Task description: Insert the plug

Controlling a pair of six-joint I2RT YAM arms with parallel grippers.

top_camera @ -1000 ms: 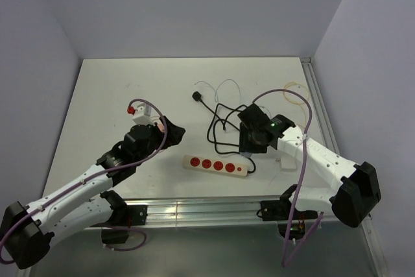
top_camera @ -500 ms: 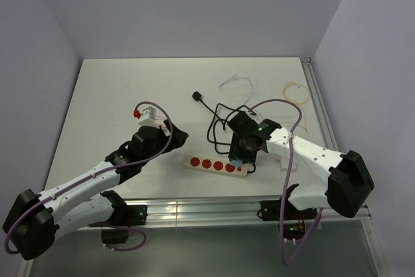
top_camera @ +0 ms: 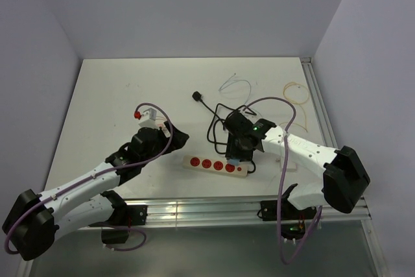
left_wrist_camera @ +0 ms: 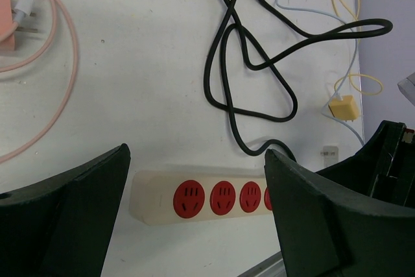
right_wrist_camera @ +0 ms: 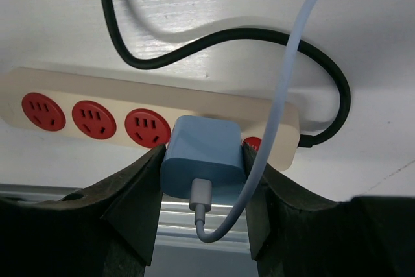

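- The white table (top_camera: 117,89) carries the cream power strip (top_camera: 216,165) near its front edge.
- The left gripper (left_wrist_camera: 196,157) hovers above the strip's left end, its fingers wide apart and holding nothing.
- The right gripper (right_wrist_camera: 202,173) clamps the blue plug (right_wrist_camera: 202,157).
- The plug is at the strip, just right of the third red socket (right_wrist_camera: 148,127). I cannot tell whether its pins are in.

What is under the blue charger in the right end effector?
The beige power strip lies under the charger. Three red sockets show to its left, a red sliver to its right. The socket directly beneath is covered.
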